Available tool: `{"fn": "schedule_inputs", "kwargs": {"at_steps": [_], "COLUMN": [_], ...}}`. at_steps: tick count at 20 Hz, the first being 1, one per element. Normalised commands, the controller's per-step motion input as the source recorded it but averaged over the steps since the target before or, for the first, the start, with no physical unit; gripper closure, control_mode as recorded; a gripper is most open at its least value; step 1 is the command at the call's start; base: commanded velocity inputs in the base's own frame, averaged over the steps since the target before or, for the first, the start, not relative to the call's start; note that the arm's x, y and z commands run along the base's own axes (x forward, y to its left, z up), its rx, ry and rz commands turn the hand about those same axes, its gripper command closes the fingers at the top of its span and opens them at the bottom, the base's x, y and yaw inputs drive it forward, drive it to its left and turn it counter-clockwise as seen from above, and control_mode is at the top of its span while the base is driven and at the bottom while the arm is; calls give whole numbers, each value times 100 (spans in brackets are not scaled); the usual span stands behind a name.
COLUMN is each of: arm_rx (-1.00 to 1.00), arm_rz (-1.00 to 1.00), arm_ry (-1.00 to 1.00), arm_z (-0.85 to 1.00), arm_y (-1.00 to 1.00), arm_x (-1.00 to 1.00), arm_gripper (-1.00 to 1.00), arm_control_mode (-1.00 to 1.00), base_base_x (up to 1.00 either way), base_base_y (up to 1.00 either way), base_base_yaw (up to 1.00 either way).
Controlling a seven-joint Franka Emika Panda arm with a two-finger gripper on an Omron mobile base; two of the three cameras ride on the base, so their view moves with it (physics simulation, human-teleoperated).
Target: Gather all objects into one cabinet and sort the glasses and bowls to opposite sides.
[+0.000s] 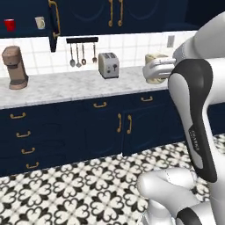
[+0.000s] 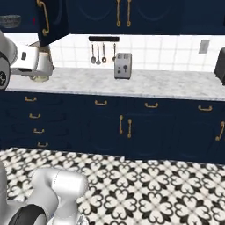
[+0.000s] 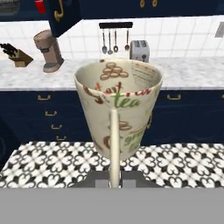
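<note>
Patterned floor (image 3: pixel 183 159) lies wide and bare beneath the gripper (image 3: pixel 114 177), jaws pinching the beige cup (image 3: pixel 118 111) upright, mouth upward.

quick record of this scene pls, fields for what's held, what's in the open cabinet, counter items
held: beige patterned cup, clamped at its handle by the gripper, above the floor
fingers: shut on the cup
open cabinet: red cup, cream mug, grey bowl
counter: coffee machine, toaster, knife block
wall: utensil rail
</note>
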Motion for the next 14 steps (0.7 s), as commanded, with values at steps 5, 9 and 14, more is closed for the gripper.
{"fn": "schedule_inputs", "kwargs": {"at_steps": [5, 9, 14], "arm_rx": [0, 0, 0], "arm_rz": [0, 0, 0], "arm_ry": [0, 0, 0], "arm_z": [0, 0, 0], "arm_y": [0, 0, 0], "arm_x": [0, 0, 0], "arm_gripper": [100, 100, 100], "arm_control_mode": [100, 100, 100], "base_base_x": [-33, -19, 5], "base_base_y": [100, 100, 100], "base_base_yaw": [0, 0, 0]}}
